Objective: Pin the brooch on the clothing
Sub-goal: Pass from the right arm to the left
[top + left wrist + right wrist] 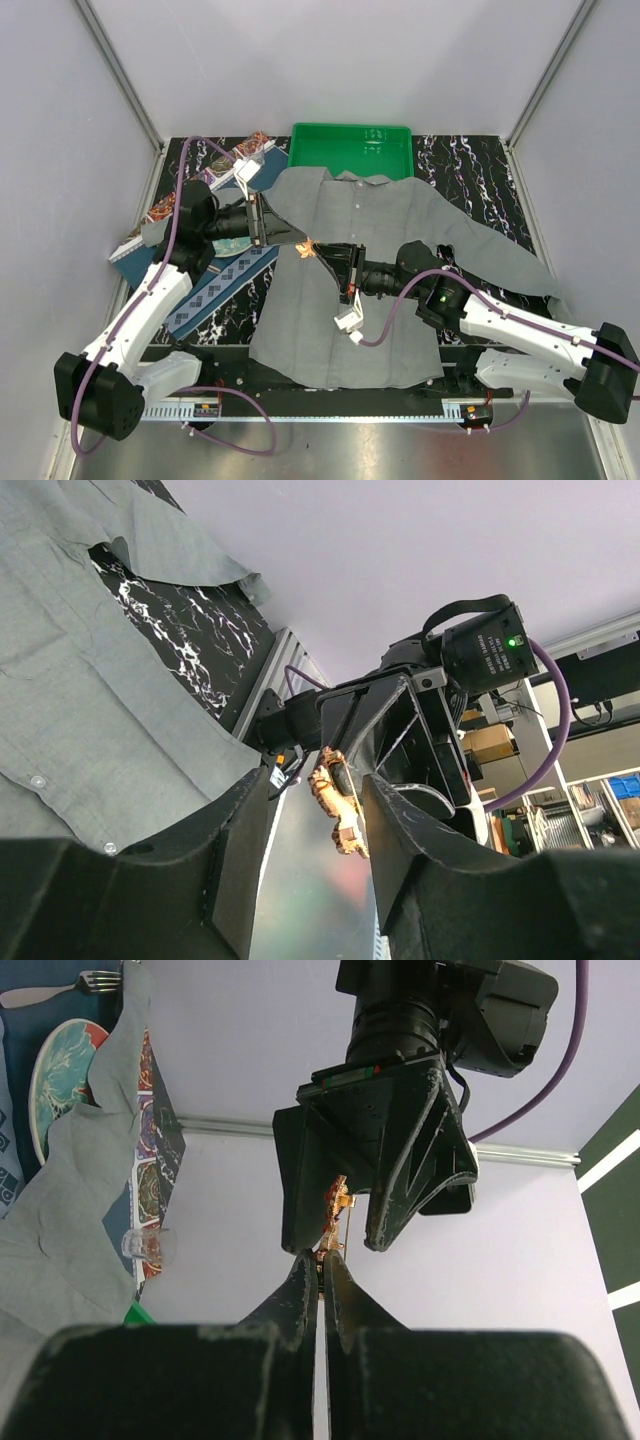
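The clothing (385,215), a grey button-up shirt, lies spread flat across the table, and its pale buttons show in the left wrist view (80,710). The brooch (308,248), a small red-orange and gold ornament, hangs in the air above the shirt's left chest. My right gripper (322,1258) is shut on its lower end, and its pin stands out beside it (337,1210). My left gripper (315,830) faces the right one with its jaws apart around the brooch (336,802), which sits close to one finger and well clear of the other.
A green tray (350,150) stands at the back edge behind the collar. A dark blue patterned placemat (215,285) lies at the left with a red-and-teal plate (55,1070) and a fork (60,985). A small clear cup (148,1247) stands beside patterned cards (165,205).
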